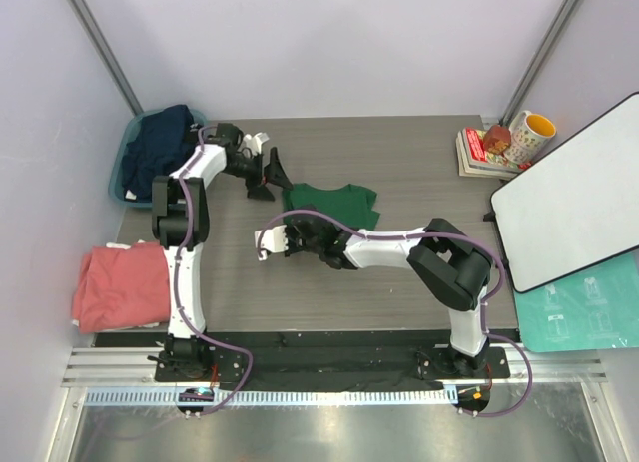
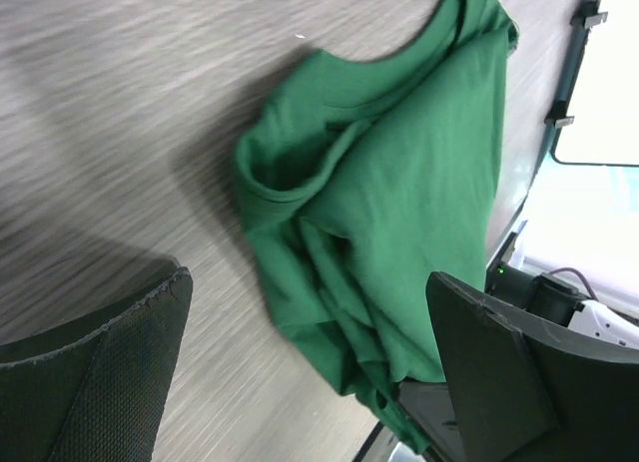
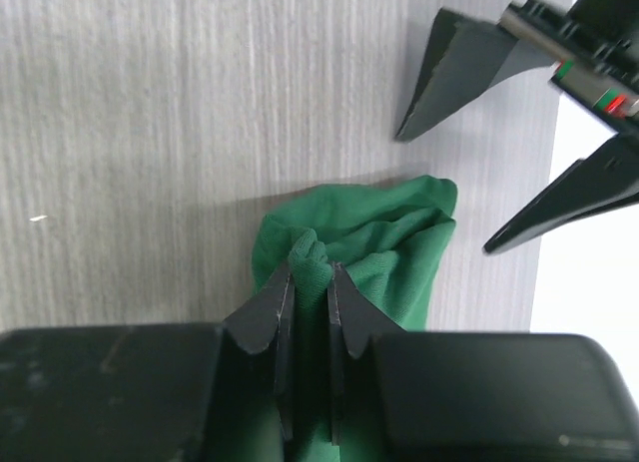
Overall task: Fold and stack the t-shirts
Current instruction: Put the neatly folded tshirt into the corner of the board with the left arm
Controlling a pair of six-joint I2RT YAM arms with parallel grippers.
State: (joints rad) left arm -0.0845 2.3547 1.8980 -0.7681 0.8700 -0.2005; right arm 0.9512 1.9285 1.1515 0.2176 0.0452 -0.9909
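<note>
Green cotton t-shirt (image 1: 334, 205) bunched mid-table in top view. Salmon-pink t-shirt (image 1: 120, 282) at left edge, navy t-shirt (image 1: 160, 143) in teal plastic tub (image 1: 116, 183).

Left wrist view: left gripper (image 2: 310, 280) spread wide, shirt just ahead, long axis running away from fingers.

Right wrist view: right gripper (image 3: 308, 282) pinching bunched edge of green shirt, so right arm's nearer tbh.

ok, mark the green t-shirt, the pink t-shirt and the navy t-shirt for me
green t-shirt (image 1: 334, 198): top external view, centre of its crumpled body.
pink t-shirt (image 1: 118, 287): top external view, middle of its fabric.
navy t-shirt (image 1: 160, 148): top external view, middle of the bunched fabric.
</note>
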